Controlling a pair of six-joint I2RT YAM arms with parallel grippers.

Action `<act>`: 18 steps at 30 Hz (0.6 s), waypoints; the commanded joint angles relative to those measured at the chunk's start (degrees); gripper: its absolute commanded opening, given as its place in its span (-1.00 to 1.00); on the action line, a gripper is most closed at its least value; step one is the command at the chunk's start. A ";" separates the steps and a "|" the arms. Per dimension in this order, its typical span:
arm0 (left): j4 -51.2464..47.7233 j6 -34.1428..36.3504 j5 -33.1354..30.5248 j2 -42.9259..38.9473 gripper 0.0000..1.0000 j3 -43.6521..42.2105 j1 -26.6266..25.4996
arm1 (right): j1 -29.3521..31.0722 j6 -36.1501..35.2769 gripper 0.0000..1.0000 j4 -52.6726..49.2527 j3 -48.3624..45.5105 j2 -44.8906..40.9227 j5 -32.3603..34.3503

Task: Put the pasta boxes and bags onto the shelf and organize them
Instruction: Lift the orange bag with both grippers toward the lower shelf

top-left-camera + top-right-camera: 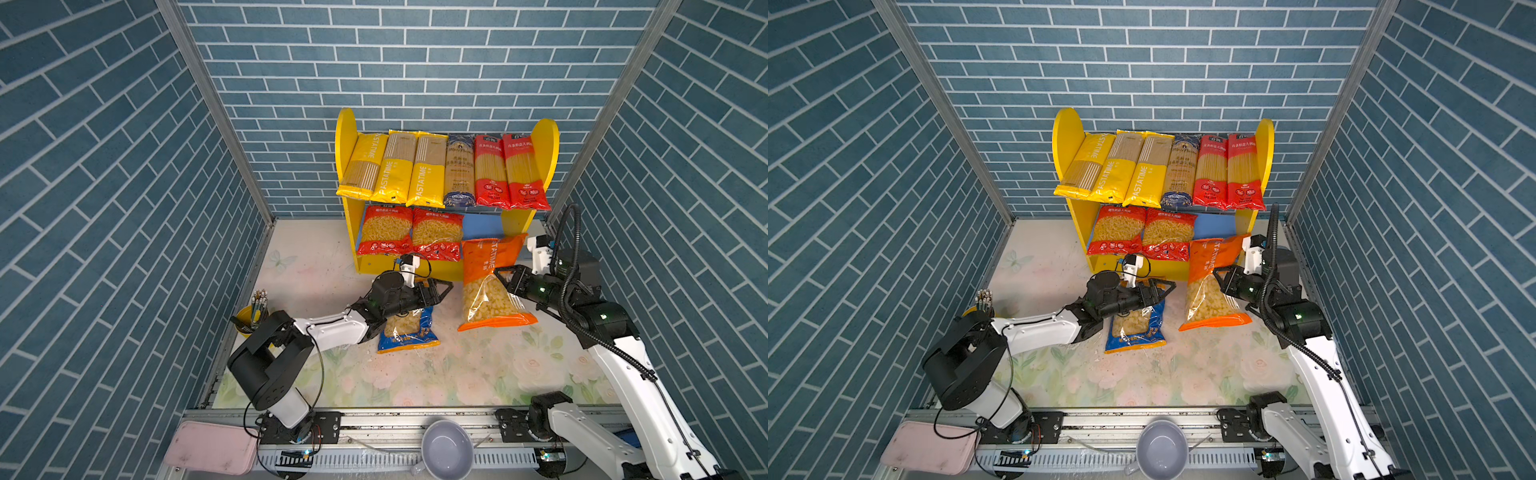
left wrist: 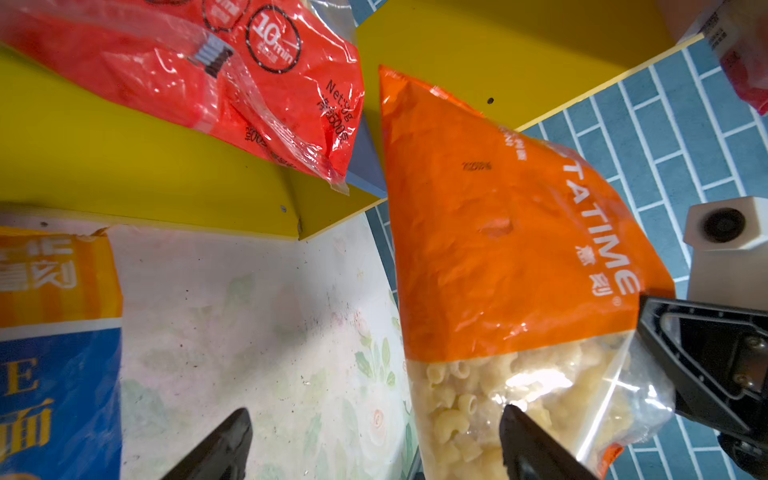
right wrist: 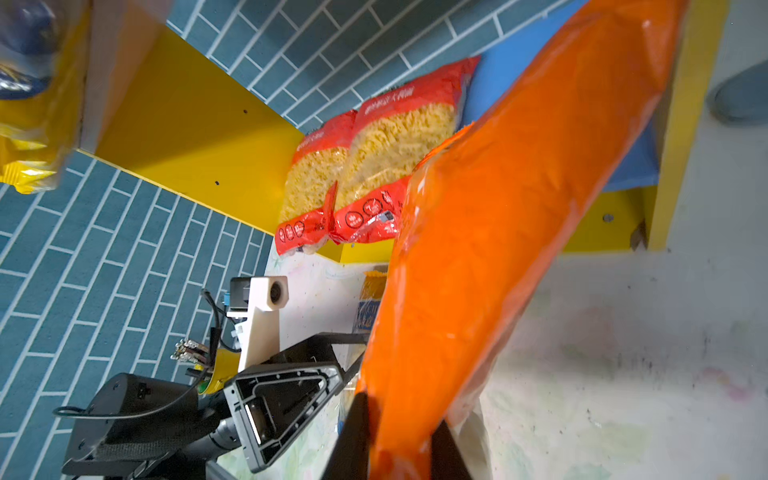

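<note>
At this point the left arm lay stretched out low from its base, forearm nearly level over the tabletop (image 1: 457,374), with the wrist rolled so the left pincer (image 1: 445,289) pointed sideways at the right one. Its jaws stood wide apart with nothing between them, just bare tabletop and part of the orange bag showing beyond them in the left wrist view. The blue bag (image 1: 405,334) lay flat right underneath that pincer and wrist, not gripped.

The right arm rose from its base, bent at the elbow and reached inward. The right pincer (image 1: 501,279) was clamped on the side edge of the orange bag (image 1: 484,286), about where the orange print met the clear window. The bag hung tilted. Its top leaned away from that pincer toward the free blue stretch of the lower board (image 1: 482,226) of the shelf (image 1: 347,137), just beside two red bags (image 1: 384,232) sitting there. Six long packs (image 1: 428,170) filled the upper level, beyond both pincers.

Hard bits: the blue bag's top end was hidden under the left wrist. In the right wrist view the right pincer's fingertips were mostly buried behind orange plastic. I couldn't tell whether the orange bag's bottom seam touched the tabletop.
</note>
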 commanded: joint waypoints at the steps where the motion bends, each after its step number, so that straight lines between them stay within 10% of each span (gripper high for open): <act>1: 7.40 -3.58 1.05 3.31 0.89 2.57 0.14 | 0.11 -4.23 -1.00 17.69 1.67 -0.90 1.34; 18: 15.81 -7.33 0.31 14.23 0.90 8.86 0.30 | -1.81 -4.42 -1.00 39.28 -4.25 8.13 4.68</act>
